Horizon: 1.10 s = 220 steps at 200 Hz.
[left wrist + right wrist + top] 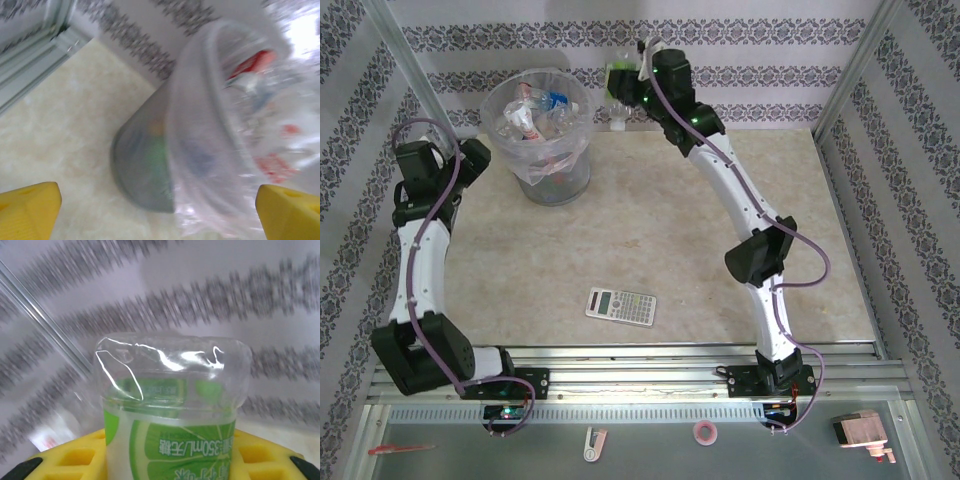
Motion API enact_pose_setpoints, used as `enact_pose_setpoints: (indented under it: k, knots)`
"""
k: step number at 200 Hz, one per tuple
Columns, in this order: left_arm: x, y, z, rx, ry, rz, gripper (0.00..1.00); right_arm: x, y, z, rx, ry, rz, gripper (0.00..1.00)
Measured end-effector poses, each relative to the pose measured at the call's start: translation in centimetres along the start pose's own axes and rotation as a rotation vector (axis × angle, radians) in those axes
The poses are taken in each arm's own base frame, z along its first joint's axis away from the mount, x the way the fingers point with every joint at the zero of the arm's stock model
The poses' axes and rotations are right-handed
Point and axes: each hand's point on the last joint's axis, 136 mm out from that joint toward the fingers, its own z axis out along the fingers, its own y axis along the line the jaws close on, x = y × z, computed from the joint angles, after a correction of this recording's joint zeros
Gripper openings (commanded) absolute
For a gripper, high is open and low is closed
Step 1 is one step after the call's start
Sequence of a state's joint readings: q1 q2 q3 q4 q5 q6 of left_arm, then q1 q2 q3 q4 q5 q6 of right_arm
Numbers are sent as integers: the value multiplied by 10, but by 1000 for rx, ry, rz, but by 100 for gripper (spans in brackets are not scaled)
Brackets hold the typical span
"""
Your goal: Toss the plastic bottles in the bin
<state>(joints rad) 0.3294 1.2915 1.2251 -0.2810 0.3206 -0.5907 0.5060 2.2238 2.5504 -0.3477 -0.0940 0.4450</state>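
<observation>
The bin [538,140], round, grey and lined with a clear bag, stands at the back left with several plastic bottles [532,115] in it. My right gripper [628,76] is raised near the back wall, shut on a clear plastic bottle with a green label [617,74]. In the right wrist view this bottle [170,405] sits between the yellow pads [75,457], its clear end pointing away. My left gripper [480,160] is just left of the bin. In its wrist view it [160,210] stands open, with the bin [150,165] and bottles inside the bag [260,100] ahead.
A flat grey calculator [620,304] lies on the table in front of the middle. The clear shape [617,116] by the back wall beneath the right gripper is the lower end of the held bottle. Metal frame posts [845,90] flank the table, and small tools lie on the near ledge [705,432].
</observation>
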Motion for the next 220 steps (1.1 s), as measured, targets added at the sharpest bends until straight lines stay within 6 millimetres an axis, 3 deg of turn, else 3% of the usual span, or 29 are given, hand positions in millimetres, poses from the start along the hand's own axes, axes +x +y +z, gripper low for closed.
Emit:
enact_pose_setpoints:
  k: [33, 58, 77, 95, 140, 161, 175, 186, 200, 220]
  knots:
    - [-31, -50, -44, 187, -151, 68, 100, -74, 33, -8, -147, -313, 54, 20]
    - [-48, -86, -78, 322, -247, 126, 100, -125, 49, -24, -247, -586, 81, 16]
    - [-50, -108, -99, 408, -280, 163, 100, -147, 50, -42, -285, -782, 77, 10]
    - [-49, -121, -112, 460, -292, 185, 100, -151, 43, -47, -272, -878, 76, 9]
    - [-48, -128, -123, 489, -301, 206, 100, -128, 22, -21, -199, -864, 71, 7]
    - [-48, -129, -123, 491, -302, 208, 100, -111, 13, -3, -169, -814, 89, 17]
    - [-48, -129, -123, 491, -301, 207, 100, -96, 11, 10, -167, -773, 106, 37]
    - [-48, -129, -123, 491, -300, 207, 100, -77, 7, 27, -170, -719, 118, 43]
    - [-48, -128, -123, 491, -299, 207, 100, -41, 1, 54, -178, -608, 141, 72]
    - [-47, -127, -118, 486, -290, 203, 100, 18, -12, 91, -168, -428, 141, 86]
